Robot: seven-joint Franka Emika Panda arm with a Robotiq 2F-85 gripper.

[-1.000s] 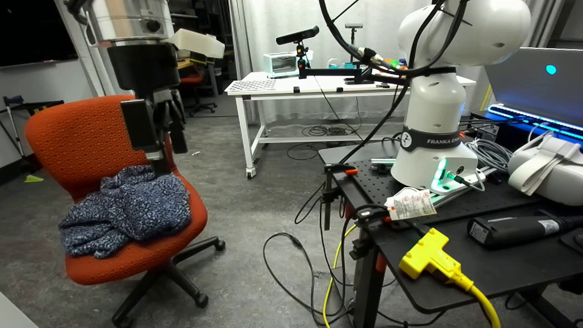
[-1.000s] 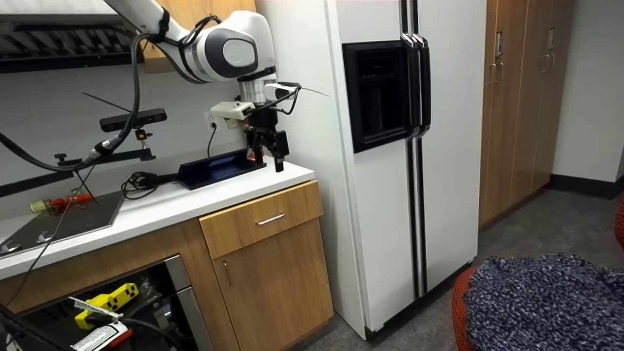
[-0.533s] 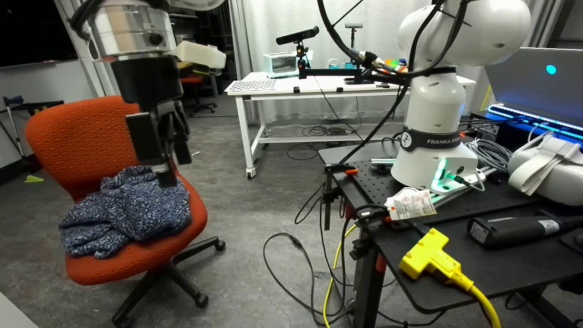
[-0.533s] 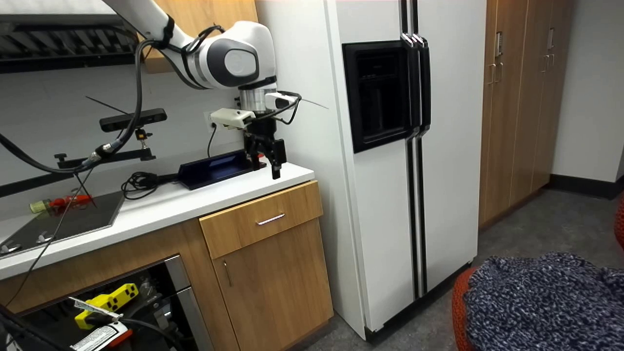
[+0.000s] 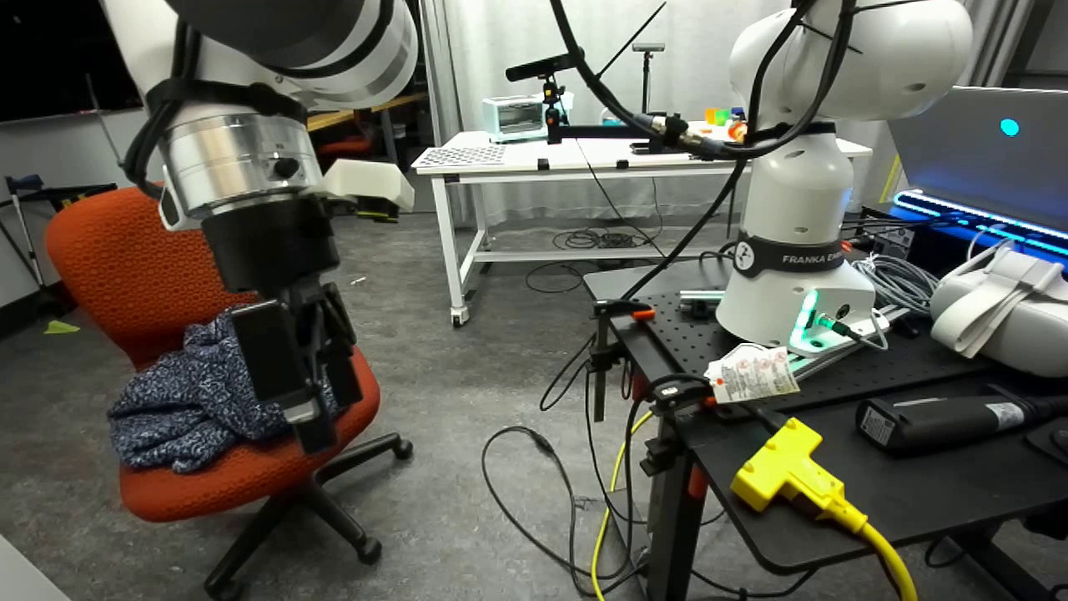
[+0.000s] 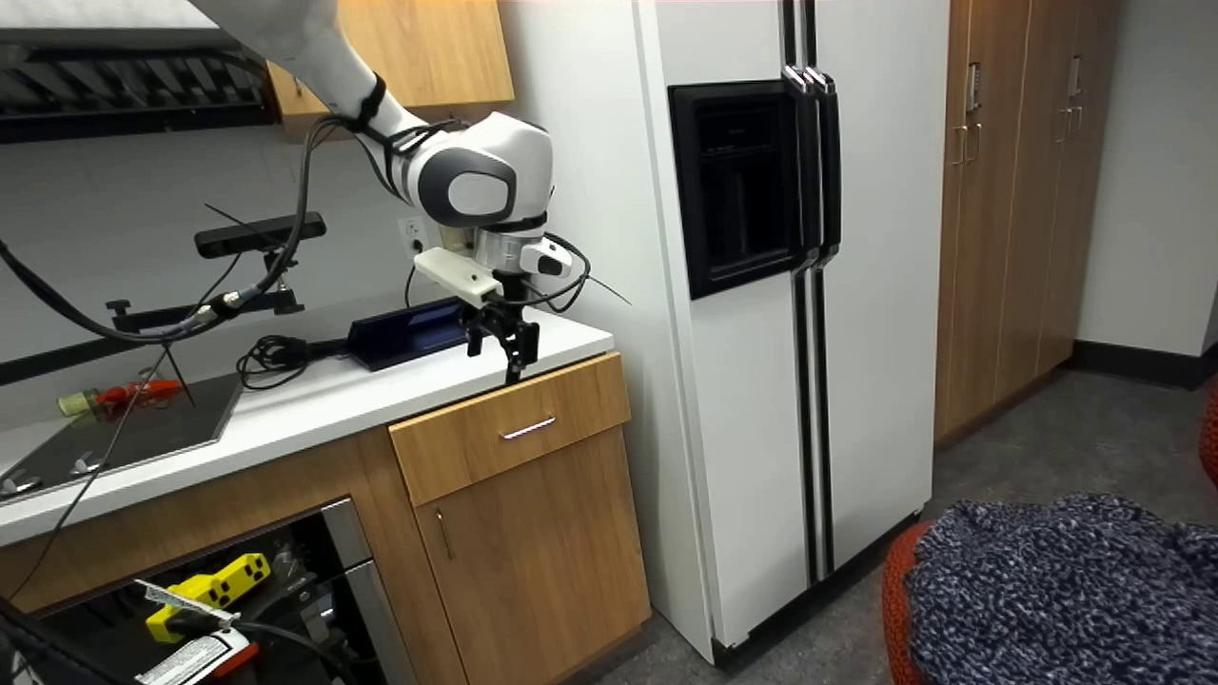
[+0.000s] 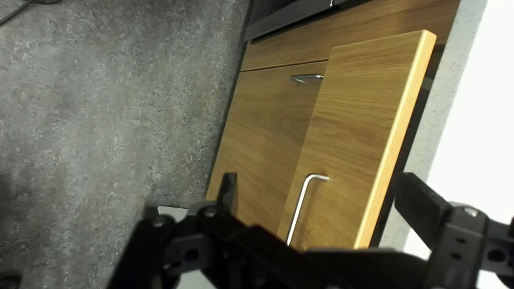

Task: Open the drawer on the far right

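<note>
The drawer has a tan wooden front with a thin metal handle, under the white counter by the fridge. In the wrist view, the drawer front stands slightly out, with a dark gap behind its top edge; its inner walls are not clearly visible. My gripper is above the drawer front near the counter edge, pointing down, and it also shows in an exterior view. In the wrist view, my gripper is open and empty, with the handle appearing between its spread fingers, apart from them.
The white counter holds a dark blue tray. A tall white fridge stands right beside the drawer. A cabinet door is below it. An orange chair with a dark blue knitted cloth stands opposite.
The arm and open gripper have moved down toward the drawer, and slightly left in the kitchen-facing exterior view. The drawer front has not visibly moved.
</note>
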